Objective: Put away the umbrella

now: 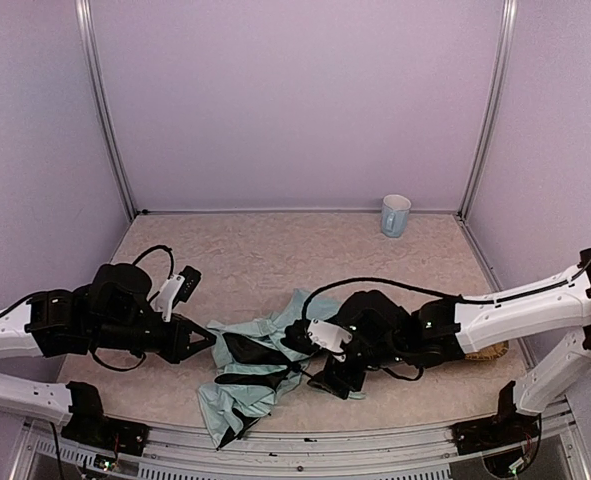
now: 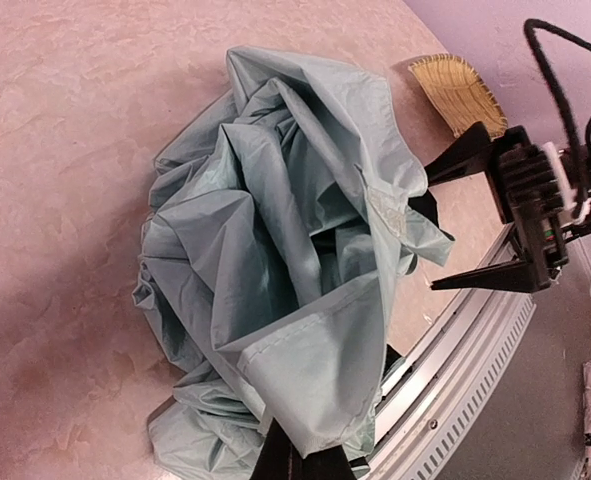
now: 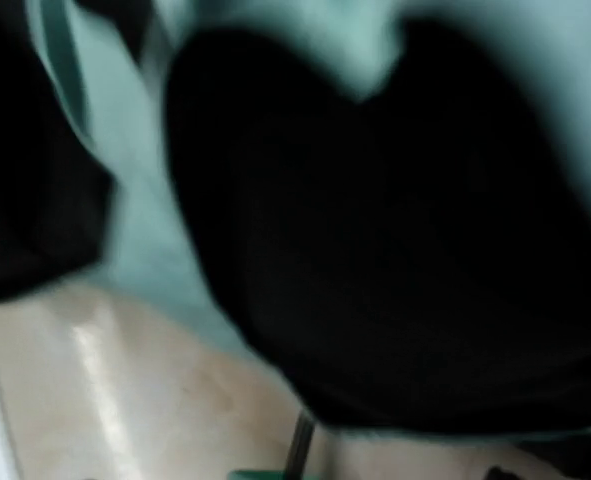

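The umbrella [image 1: 260,362] lies crumpled near the table's front edge, pale mint fabric with black lining showing. My left gripper [image 1: 207,338] is at its left end, shut on a fold of the fabric [image 2: 345,370]; the fingers [image 2: 300,462] are pinched together under that fold. My right gripper [image 1: 312,362] reaches in from the right. Its jaws stand wide apart, with the fabric's edge [image 2: 430,240] between the fingertips [image 2: 437,286]. The blurred right wrist view is filled by black lining [image 3: 375,230] and mint cloth, with a thin dark shaft [image 3: 299,445] at the bottom.
A pale blue mug [image 1: 395,215] stands at the back right by the wall. A woven straw basket [image 1: 487,350] lies under the right arm and also shows as the basket [image 2: 460,90] in the left wrist view. The metal front rail [image 2: 475,360] runs close beside the umbrella.
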{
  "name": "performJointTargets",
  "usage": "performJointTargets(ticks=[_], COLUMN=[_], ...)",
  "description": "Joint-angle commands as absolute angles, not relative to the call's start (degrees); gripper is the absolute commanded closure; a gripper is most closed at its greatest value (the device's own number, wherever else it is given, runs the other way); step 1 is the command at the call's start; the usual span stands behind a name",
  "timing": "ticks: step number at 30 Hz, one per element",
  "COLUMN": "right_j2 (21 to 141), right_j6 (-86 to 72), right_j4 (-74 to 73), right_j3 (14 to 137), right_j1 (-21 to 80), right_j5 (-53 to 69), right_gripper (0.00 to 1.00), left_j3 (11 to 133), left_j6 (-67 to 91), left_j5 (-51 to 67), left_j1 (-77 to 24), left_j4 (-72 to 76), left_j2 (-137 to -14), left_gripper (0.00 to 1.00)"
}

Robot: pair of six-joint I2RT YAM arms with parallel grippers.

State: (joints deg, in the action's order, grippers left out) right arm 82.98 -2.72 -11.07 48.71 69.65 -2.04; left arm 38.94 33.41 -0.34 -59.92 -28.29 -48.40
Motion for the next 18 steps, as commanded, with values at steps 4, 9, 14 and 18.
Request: performJointTargets(ticks=[4, 9, 14, 18], right_j2=[95.0, 99.7, 103.9, 104.1], right_j6=[-0.4, 1.5, 2.2, 2.5], right_j4=[-6.5, -2.9, -2.8, -3.0], right_j3=[51.6, 49.5, 51.2, 51.1], right_j1=[69.8, 69.8, 69.8, 68.7], right_j5=[-8.6, -10.2, -14.8, -14.8], right_gripper=[0.21, 0.26, 0.57, 0.76], left_j3=[40.8, 40.5, 40.8, 42.0], left_j6=[33.1, 33.5, 33.0, 31.5], left_j5=[-0.7, -1.7, -1.5, -2.6], left_j1=[-59.6, -59.6, -59.6, -61.8], left_j4=[-29.0, -29.8, -29.6, -28.4], left_j2=[-47.7, -46.0, -45.9, -44.3], left_gripper=[1.0, 1.0, 1.0, 1.0])
